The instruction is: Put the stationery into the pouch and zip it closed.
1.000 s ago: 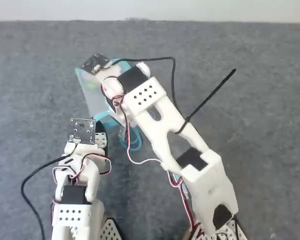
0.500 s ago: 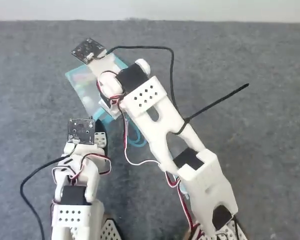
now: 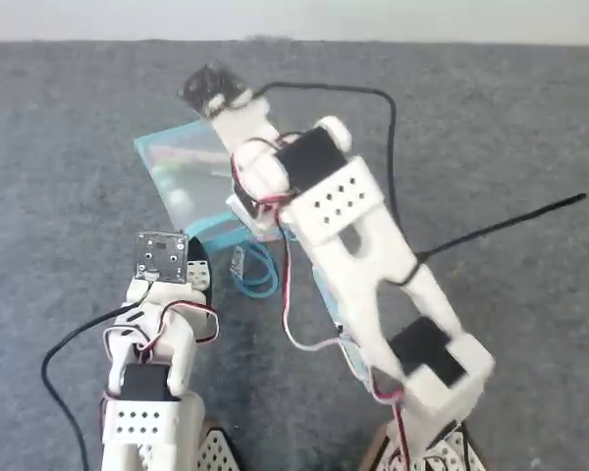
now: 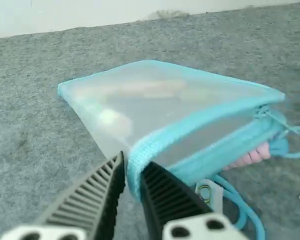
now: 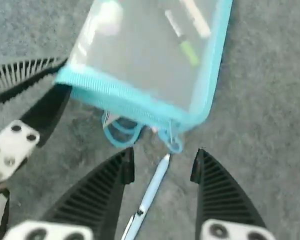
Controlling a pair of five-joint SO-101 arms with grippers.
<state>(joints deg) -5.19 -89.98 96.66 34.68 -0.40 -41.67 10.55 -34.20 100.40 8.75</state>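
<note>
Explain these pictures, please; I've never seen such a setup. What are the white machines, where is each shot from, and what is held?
Two small robot arms stand at a grey table. One picture looks down from above; the other two come from cameras on the arms' wrists. The left gripper pinches the edge of a clear blue-trimmed pouch with stationery inside. The right gripper hangs open over a light blue pen lying on the table beside the pouch.
</note>
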